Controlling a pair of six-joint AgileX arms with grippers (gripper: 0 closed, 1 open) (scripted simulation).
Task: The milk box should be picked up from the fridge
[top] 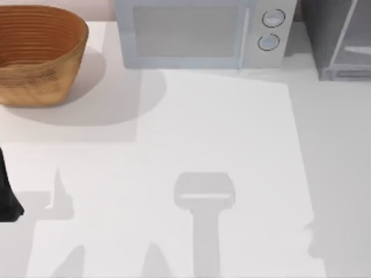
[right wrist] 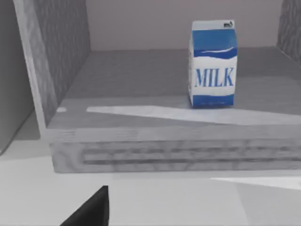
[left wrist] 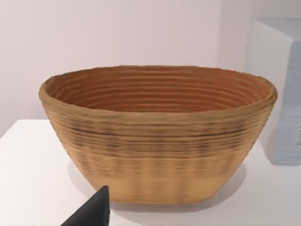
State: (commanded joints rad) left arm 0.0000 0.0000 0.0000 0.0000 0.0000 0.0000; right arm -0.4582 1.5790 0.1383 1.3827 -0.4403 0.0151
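Our worktop [top: 191, 145] carries the microwave [top: 203, 32] along its far edge, the fridge [top: 339, 37] at its far right corner, open-fronted. The milk box [right wrist: 212, 63] stands upright on the fridge floor. Both our hands are empty.

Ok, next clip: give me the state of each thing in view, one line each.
Milk box: upright on the fridge floor, untouched.
Fridge: open, inside visible from the right wrist view.
Microwave: door closed, at the table's back.
Basket: upright, nothing seen inside, back left of the table.
Left arm: at the table's left edge, facing the basket.
Right gripper: in front of the fridge, short of the milk box.
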